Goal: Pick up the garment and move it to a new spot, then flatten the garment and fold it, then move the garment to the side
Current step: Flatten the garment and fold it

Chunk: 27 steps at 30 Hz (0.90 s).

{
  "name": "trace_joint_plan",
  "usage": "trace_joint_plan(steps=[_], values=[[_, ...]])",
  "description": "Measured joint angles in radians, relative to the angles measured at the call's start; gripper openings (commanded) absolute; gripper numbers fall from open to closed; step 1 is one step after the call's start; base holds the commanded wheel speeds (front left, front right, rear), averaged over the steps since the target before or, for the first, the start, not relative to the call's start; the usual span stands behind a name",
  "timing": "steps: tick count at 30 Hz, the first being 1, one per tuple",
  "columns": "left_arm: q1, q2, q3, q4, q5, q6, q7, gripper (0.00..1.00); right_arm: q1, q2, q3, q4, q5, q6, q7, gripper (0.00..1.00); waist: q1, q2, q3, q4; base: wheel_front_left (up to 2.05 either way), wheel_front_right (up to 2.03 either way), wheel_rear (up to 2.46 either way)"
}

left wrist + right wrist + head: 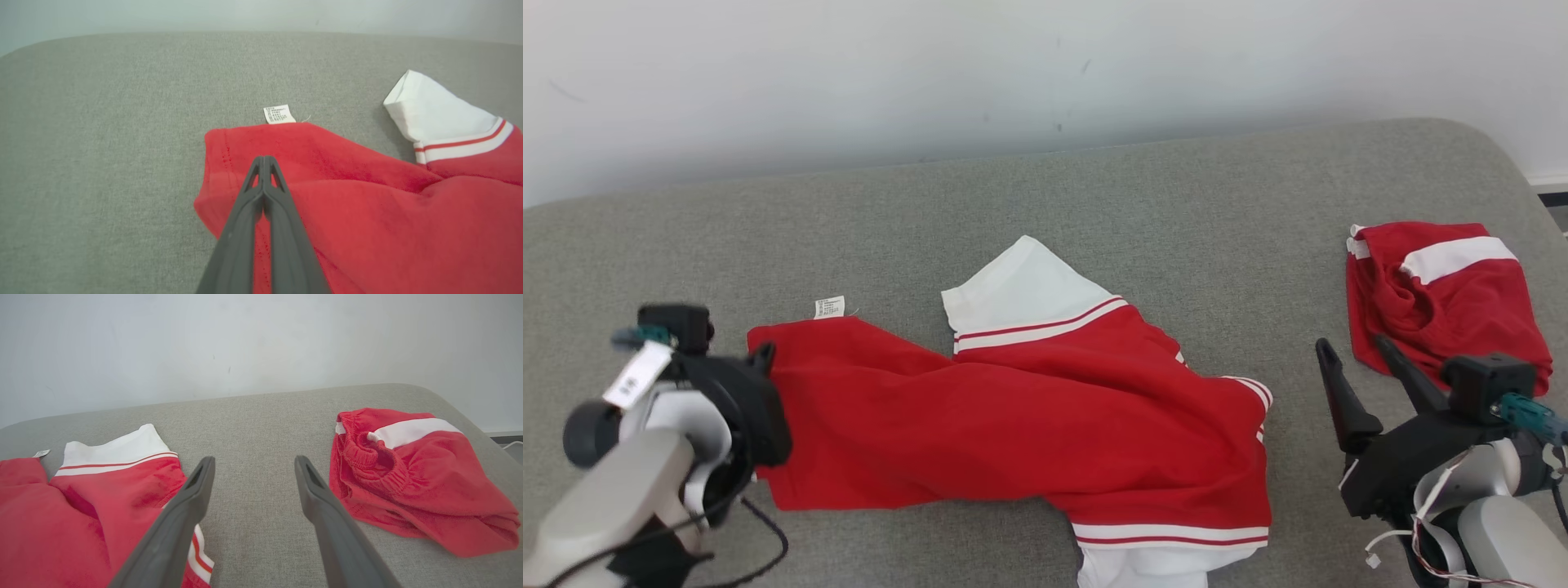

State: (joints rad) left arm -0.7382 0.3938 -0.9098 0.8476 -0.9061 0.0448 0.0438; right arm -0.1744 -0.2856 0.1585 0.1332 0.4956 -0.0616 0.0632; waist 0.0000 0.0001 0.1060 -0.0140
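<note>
The garment (1013, 408) is a red top with white striped cuffs, lying crumpled across the middle of the grey cushion (1094, 204). A small white label (829, 307) sticks out at its far left corner. My left gripper (764, 358) sits at the garment's left edge. In the left wrist view its fingers (264, 159) are pressed together over the red cloth (367, 204), which bunches beside them. My right gripper (1352, 343) stands open to the right of the garment, over bare cushion. The right wrist view has the same gripper (254, 459) with nothing between its fingers, and the garment (61, 506) at its left.
A second red piece with a white stripe (1445, 302) lies bunched at the cushion's right end, just beyond my right gripper; its elastic waistband (367, 453) shows in the right wrist view. A white wall (1045, 73) runs behind the cushion. The cushion's right edge (1527, 188) curves down.
</note>
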Motion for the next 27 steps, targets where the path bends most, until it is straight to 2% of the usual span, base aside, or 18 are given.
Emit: trace_joint_plan(steps=[2,7,10,11,12,13,20,27], values=[[-0.036,0.007,0.015,-0.015,-0.002,-0.02,-0.01,0.0,-0.007,0.003,0.012,0.003,-0.003,0.0,0.008,1.0,0.0,0.0,-0.001,-0.001,0.0,0.0,0.0],[-0.078,0.038,0.028,-0.017,-0.002,-0.039,-0.019,0.0,-0.024,0.019,0.026,0.003,-0.004,0.0,0.008,1.0,0.0,0.0,0.001,-0.017,0.0,0.0,0.0],[-0.085,0.052,0.015,0.0,-0.009,-0.075,0.031,0.0,-0.022,0.019,0.024,0.007,-0.004,0.0,0.008,1.0,0.0,0.0,0.007,-0.026,0.0,0.0,0.0],[-0.084,0.054,0.009,0.006,-0.012,-0.093,0.051,0.29,-0.022,0.018,0.022,0.007,-0.004,0.0,0.008,1.0,0.0,0.0,0.01,-0.028,0.0,0.0,0.0],[-0.083,0.054,0.007,0.011,-0.022,-0.101,0.072,0.88,-0.022,0.018,0.021,0.007,-0.004,0.0,0.008,1.0,0.0,-0.0001,0.013,-0.031,0.0,0.0,0.0],[-0.082,0.054,0.005,0.019,-0.04,-0.114,0.099,1.0,-0.023,0.018,0.02,0.01,-0.004,0.0,0.008,1.0,0.0,-0.0001,0.015,-0.033,0.0,0.0,0.0],[-0.088,0.082,-0.01,0.078,-0.057,-0.126,0.22,1.0,-0.042,0.02,0.028,0.021,-0.004,0.0,0.008,1.0,0.0,0.0,0.028,-0.045,0.0,0.0,0.0],[-0.089,0.077,-0.02,0.112,-0.07,-0.139,0.315,1.0,-0.047,0.02,0.033,0.026,-0.004,0.002,0.008,1.0,0.0,0.0,0.035,-0.052,0.0,0.0,0.0]])
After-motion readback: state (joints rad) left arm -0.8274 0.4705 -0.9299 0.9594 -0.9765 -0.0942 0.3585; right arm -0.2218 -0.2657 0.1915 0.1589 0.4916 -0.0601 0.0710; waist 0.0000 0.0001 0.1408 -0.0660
